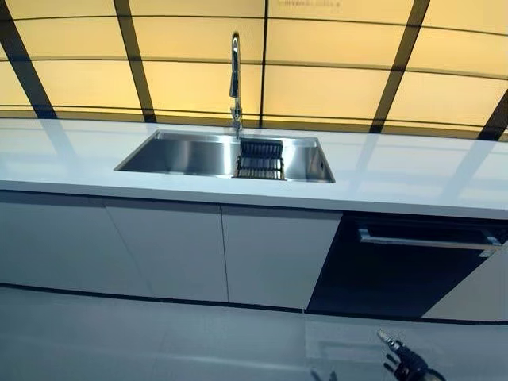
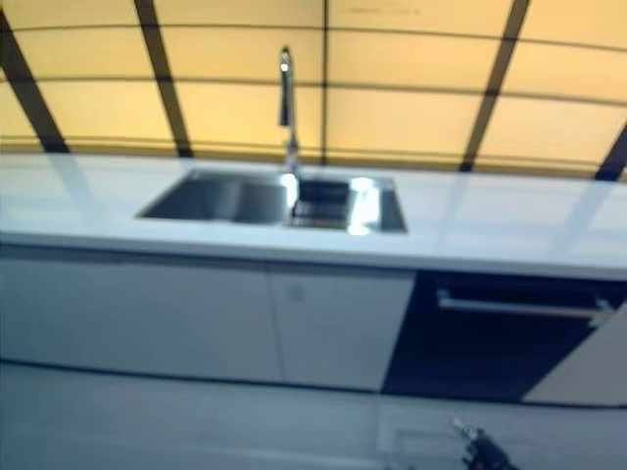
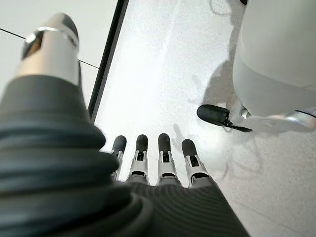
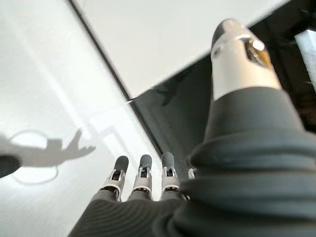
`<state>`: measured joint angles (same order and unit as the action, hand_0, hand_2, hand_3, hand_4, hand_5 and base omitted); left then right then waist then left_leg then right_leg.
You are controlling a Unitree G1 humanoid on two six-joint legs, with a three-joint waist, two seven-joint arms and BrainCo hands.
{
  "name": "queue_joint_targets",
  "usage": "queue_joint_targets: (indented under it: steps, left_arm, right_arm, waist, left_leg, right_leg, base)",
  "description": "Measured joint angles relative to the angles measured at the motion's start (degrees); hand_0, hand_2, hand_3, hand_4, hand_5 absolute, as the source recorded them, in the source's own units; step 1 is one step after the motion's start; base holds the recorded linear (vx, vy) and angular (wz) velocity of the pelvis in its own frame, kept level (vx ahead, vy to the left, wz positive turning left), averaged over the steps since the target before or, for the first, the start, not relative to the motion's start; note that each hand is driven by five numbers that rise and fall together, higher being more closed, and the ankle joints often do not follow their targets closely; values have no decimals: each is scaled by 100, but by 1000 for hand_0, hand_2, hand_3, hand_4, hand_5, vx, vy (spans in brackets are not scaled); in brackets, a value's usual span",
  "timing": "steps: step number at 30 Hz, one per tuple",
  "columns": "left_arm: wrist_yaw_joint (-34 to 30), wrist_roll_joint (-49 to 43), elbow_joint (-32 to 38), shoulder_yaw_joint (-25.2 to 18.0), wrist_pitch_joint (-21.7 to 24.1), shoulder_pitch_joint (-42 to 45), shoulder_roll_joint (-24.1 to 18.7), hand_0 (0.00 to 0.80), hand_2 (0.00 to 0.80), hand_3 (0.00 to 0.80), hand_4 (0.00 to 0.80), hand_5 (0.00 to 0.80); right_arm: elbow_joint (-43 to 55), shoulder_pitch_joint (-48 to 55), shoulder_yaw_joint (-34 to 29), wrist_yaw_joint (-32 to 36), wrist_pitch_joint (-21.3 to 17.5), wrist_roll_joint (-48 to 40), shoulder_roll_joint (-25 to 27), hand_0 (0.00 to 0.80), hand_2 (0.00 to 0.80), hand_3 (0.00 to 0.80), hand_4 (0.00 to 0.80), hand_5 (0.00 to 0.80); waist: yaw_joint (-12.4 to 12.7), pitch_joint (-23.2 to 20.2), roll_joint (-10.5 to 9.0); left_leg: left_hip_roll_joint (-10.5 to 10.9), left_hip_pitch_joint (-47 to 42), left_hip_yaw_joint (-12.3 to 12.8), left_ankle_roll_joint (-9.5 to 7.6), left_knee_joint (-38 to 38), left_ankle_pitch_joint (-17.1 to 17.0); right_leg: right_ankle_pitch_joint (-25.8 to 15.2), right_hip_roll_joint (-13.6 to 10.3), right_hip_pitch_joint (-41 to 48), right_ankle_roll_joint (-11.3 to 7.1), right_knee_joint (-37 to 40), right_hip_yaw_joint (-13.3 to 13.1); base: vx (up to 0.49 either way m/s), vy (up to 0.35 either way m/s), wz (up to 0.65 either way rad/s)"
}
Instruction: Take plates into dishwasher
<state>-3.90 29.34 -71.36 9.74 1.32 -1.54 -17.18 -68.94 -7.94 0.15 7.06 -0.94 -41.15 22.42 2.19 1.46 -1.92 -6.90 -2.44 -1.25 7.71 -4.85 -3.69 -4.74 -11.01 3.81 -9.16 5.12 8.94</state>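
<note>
The right hand (image 1: pixel 403 361) showed at about 5 o'clock in the head view, low over the pale floor (image 1: pixel 159 341); in its own wrist view the fingers (image 4: pixel 142 173) were straight and relaxed, holding nothing. The left hand (image 3: pixel 153 163) hung likewise in its wrist view, fingers loose and empty over the speckled floor.

Beyond stood smooth, flat-fronted grey cabinet doors (image 1: pixel 175 250), and at 4 o'clock the dark glossy dishwasher (image 1: pixel 397 270), closed, with a straight metal bar handle (image 1: pixel 425 240). Above ran a white, polished countertop (image 1: pixel 413 178). Set into it near 12 o'clock was a rectangular steel sink (image 1: pixel 186 155) holding a black slatted rack (image 1: pixel 260 159), with a tall curved chrome tap (image 1: pixel 235 75) behind. No plates or writing could be made out.
</note>
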Motion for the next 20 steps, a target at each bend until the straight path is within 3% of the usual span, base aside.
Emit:
queue_joint_targets:
  steps: [11,20]
  left_arm:
    - [62,-160,-150,0,-259,43,75,0,0,0,0,0]
    - [104,-160,-167,4,-331,160,317,0,0,0,0,0]
  right_arm:
    - [79,479,479,-1199,-739,1579,-610,0,0,0,0,0]
    - [103,625,682,-1917,-938,2318,-763,0,0,0,0,0]
  waist:
    - [-15,-156,-63]
    - [-129,-192,-32]
  left_leg:
    - [-1,-100,96,13,-20,13]
    - [-6,-105,99,12,-23,13]
  right_leg:
    - [-3,-2,39,3,-1,-92]
    - [8,2,46,-14,-1,-96]
  base:
    - [30,40,-3]
    - [2,4,0]
